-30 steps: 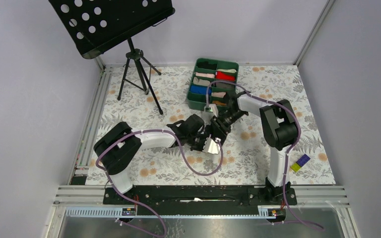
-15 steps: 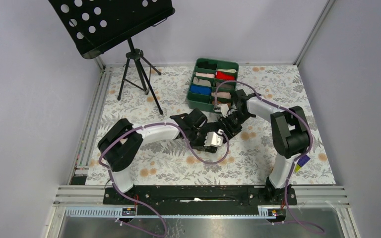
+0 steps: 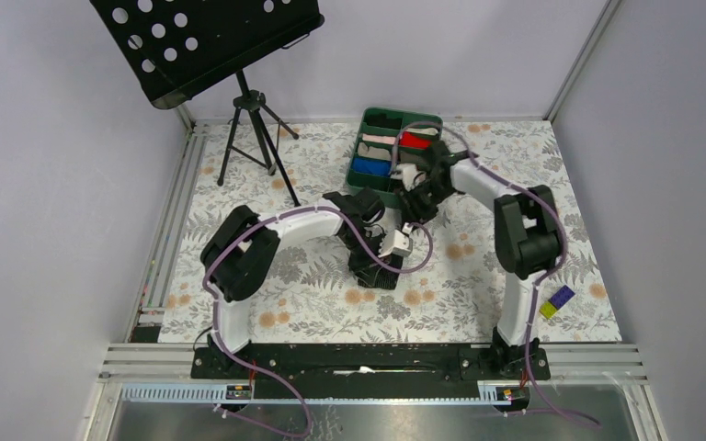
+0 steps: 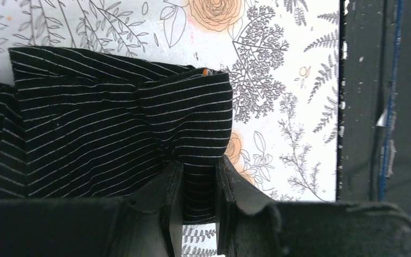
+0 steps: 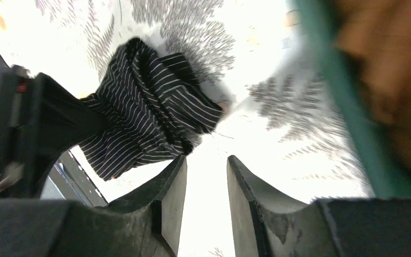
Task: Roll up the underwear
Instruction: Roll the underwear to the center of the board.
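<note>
Well, my left gripper (image 4: 199, 167) is clamped on a fold of the underwear (image 4: 112, 118) (black with thin pale stripes), and its small orange tag (image 4: 206, 71) peeks out at the far edge. The garment sits bunched on the floral table (image 4: 278, 80), near the middle and in front of the green tray (image 3: 357, 182). My right gripper (image 5: 206, 160) hangs over the tabletop beside that tray. Its fingers are apart with nothing between them, and the underwear is a little way off.
</note>
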